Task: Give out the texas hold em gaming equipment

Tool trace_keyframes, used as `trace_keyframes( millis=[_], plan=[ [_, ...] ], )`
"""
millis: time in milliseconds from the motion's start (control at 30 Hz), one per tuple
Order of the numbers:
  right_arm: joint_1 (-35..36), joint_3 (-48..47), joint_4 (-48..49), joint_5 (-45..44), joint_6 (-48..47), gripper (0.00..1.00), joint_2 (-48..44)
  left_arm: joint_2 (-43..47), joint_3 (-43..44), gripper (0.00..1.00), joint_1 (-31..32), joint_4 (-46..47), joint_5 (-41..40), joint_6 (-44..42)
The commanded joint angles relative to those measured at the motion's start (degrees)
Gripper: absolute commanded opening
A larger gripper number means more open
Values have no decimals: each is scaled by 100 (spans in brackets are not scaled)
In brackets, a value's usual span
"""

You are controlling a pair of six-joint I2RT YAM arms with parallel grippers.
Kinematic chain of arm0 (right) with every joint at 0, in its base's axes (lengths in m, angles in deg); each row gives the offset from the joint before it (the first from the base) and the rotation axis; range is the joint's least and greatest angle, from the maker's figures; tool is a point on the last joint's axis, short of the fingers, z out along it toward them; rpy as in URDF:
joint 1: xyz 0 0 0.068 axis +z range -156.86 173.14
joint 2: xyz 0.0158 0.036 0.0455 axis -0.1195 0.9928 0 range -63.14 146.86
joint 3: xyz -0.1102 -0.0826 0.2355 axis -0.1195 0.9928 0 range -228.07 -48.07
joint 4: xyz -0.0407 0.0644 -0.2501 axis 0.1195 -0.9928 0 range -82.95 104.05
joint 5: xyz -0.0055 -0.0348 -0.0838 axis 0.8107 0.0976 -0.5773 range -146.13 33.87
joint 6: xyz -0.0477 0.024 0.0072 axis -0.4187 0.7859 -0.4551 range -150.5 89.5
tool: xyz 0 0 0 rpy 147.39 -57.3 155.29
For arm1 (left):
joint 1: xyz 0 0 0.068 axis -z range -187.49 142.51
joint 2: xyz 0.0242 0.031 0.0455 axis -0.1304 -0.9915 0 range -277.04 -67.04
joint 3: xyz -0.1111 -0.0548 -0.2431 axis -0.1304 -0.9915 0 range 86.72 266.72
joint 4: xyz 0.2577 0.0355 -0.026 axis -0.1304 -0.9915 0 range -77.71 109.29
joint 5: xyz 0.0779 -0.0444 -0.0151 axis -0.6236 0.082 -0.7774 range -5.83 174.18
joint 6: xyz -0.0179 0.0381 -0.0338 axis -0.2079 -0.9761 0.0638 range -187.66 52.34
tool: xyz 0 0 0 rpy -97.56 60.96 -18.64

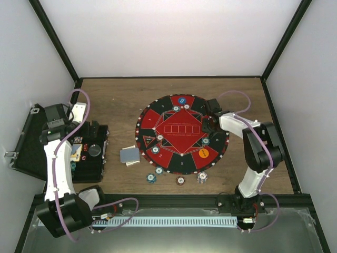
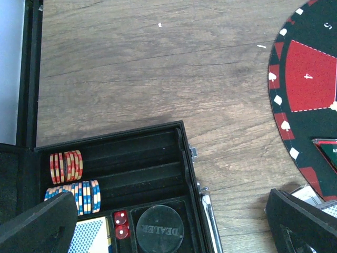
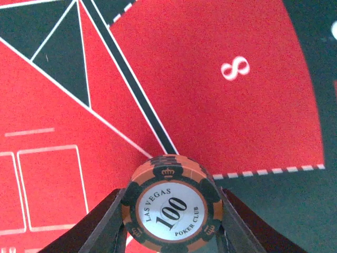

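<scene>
- R gripper [image 3: 171, 194]: fingers narrow, pinching the 100 chip [image 3: 172, 210] by its rim, one finger each side. Chip face is flat, toward the wrist cam. Edge looks thick, maybe more than one chip; can't tell.
- Key relation: 100 chip sits right betw. the fingers, over the mat [image 3: 221, 105], at the black stripe where the centre red field meets the red "8" sector. The 8 lies up and to the right in wrist view.
- Round, so no long axis. What counts is which sector it lands on.
- Can't tell if it touches the mat or hangs just above.
- Top view: R gripper [image 1: 207, 126] is over the mat's right side. A placed chip [image 1: 205, 140] and the orange button [image 1: 204, 153] are near, toward the bases. Some room, not much.
- L gripper [image 2: 169, 199]: fingers wide, holding nothing, over the open case [image 2: 137, 158] w/ chip rows [image 2: 66, 166]; well apart from the 8 sector.
- Cards [image 1: 129, 155] lie on the table [image 1: 116, 100] betw. case and mat. Loose chips [image 1: 180, 181] sit along the mat's near edge.
- Judgement: R arm is the one for this drop. Mat looks flat and felt-like, so a low release should leave the chip put.
</scene>
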Motion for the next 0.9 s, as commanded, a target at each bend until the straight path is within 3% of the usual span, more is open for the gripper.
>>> trace_keyframes(
  millis=[0,267,867],
  plan=[
    [-82,-408,136,-7,-101,17,413,-40,152,100,-36,94,56,56],
    [-121,-267,200,60,-42,17,549,-133,157,100,-36,141,57,34],
    [-10,493,172,226,42,17,-299,-72,131,100,-36,89,83,56]
  ],
)
